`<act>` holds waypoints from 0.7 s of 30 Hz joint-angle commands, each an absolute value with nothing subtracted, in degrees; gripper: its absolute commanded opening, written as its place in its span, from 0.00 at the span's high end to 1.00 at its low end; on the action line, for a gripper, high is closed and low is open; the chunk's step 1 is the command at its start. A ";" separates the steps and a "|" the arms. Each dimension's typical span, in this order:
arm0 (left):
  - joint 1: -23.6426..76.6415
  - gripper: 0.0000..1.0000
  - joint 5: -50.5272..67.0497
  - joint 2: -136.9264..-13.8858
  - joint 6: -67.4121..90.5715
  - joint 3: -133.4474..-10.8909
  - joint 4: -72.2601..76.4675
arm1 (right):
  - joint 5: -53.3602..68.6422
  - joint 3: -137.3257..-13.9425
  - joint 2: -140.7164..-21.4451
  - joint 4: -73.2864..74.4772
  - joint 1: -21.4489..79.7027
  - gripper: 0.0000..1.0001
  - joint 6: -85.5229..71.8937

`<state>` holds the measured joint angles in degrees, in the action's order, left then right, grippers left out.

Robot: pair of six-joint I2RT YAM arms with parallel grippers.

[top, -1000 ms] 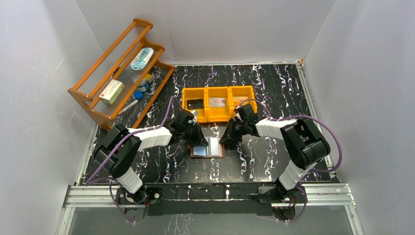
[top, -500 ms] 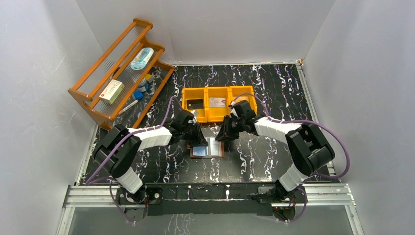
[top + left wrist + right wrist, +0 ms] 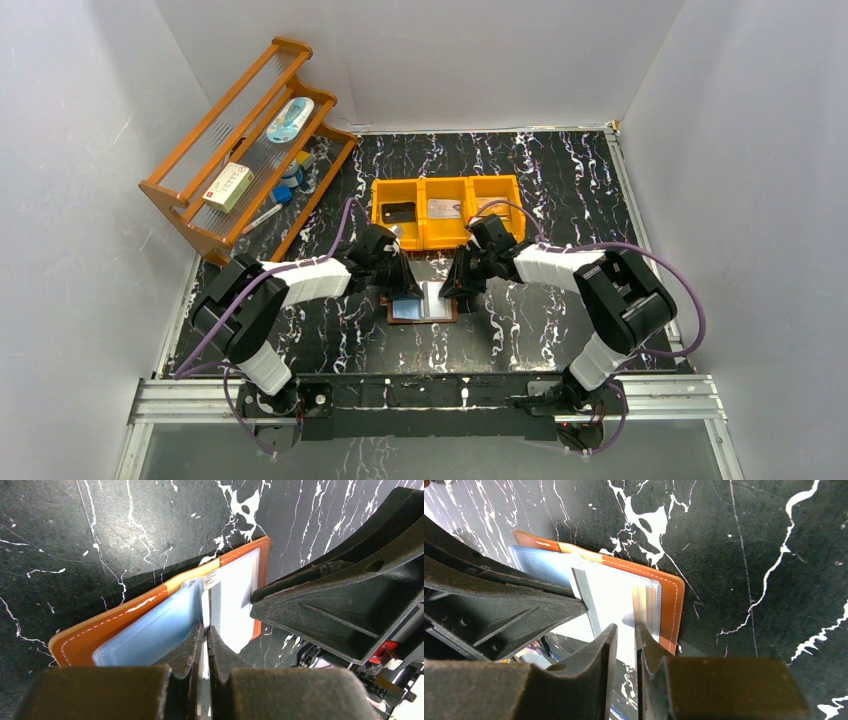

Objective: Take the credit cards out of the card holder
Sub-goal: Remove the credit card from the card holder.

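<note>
The brown card holder [image 3: 423, 303] lies open on the black marbled table, its pale-blue pockets up. It shows in the left wrist view [image 3: 115, 630] and the right wrist view [image 3: 670, 597]. My left gripper [image 3: 402, 287] [image 3: 205, 628] is shut on a thin pale leaf at the holder's fold. My right gripper [image 3: 455, 287] [image 3: 625, 628] hovers over the holder's right half, its jaws a narrow gap apart with nothing between them. A shiny white sheet [image 3: 611, 592] covers that half; I cannot tell whether it is a card or a pocket. A black card [image 3: 398, 211] and a silvery-grey card [image 3: 444, 208] lie in the bin.
The orange three-compartment bin [image 3: 421, 236] stands just behind the holder. A wooden rack [image 3: 190, 195] with a white-and-red box [image 3: 228, 186] and small items stands at the back left. White walls close in both sides.
My right gripper shifted a little over the holder's right half. My left gripper stayed on the holder.
</note>
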<state>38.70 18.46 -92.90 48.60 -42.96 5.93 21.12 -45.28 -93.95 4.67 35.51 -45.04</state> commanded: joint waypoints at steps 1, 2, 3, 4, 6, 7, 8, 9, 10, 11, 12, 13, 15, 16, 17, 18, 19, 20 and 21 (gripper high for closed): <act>38.59 1.00 17.78 -90.95 46.88 -43.68 2.83 | 13.53 -42.05 -97.08 8.75 35.69 0.72 -43.64; 38.60 1.00 17.30 -90.85 46.47 -43.88 2.00 | 12.67 -42.06 -97.11 9.26 35.63 0.72 -43.48; 38.54 1.00 16.91 -90.61 46.14 -43.99 1.35 | 12.14 -42.09 -97.06 9.51 35.60 0.73 -43.38; 38.50 1.00 16.49 -90.29 45.90 -43.89 0.96 | 12.24 -42.14 -97.31 9.43 35.62 0.73 -43.40; 38.52 1.00 16.43 -89.89 45.43 -43.86 0.52 | 12.33 -42.48 -97.98 9.67 35.61 0.75 -43.12; 38.50 1.00 16.36 -89.83 45.25 -44.04 0.12 | 12.31 -42.53 -98.26 9.81 35.62 0.75 -43.07; 38.50 1.00 16.23 -89.63 45.04 -44.24 -0.30 | 12.03 -42.66 -98.42 10.03 35.61 0.75 -43.00; 38.50 1.00 16.03 -89.39 44.86 -44.32 -0.75 | 11.27 -42.77 -98.43 10.61 35.64 0.76 -42.92; 38.50 1.00 15.71 -89.11 44.71 -44.39 -1.13 | 10.96 -42.80 -98.32 10.75 35.69 0.76 -42.93; 38.50 1.00 15.47 -88.76 44.66 -44.29 -1.34 | 10.84 -42.73 -98.17 10.79 35.61 0.76 -42.96; 38.43 1.00 15.33 -88.48 44.65 -44.14 -1.36 | 10.87 -42.83 -98.02 10.81 35.61 0.76 -42.96; 38.41 1.00 15.36 -88.21 44.65 -43.88 -1.21 | 11.00 -42.87 -98.04 10.81 35.61 0.76 -42.87; 38.22 1.00 16.09 -88.12 44.73 -43.46 -0.18 | 11.68 -43.14 -98.17 10.70 35.63 0.76 -42.63; 38.19 1.00 16.74 -88.38 44.86 -43.44 0.41 | 12.03 -43.15 -98.17 10.58 35.65 0.76 -42.67; 38.22 1.00 17.43 -88.73 45.06 -43.47 1.04 | 12.35 -43.23 -98.10 10.36 35.63 0.76 -42.78; 38.15 1.00 18.19 -89.22 45.46 -43.51 1.82 | 12.72 -43.31 -98.01 10.17 35.60 0.76 -42.76; 38.15 0.97 18.95 -89.68 46.19 -43.36 2.86 | 12.88 -43.37 -97.92 10.12 35.60 0.76 -42.80; 38.14 0.88 19.91 -89.98 47.17 -42.95 4.46 | 12.98 -43.46 -97.83 10.11 35.61 0.76 -42.85; 38.19 0.80 20.75 -90.15 48.18 -42.33 6.37 | 13.05 -43.58 -97.78 10.11 35.64 0.76 -42.81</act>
<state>38.44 17.15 -90.45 46.00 -43.00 1.72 20.88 -45.21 -94.50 4.14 35.46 -45.69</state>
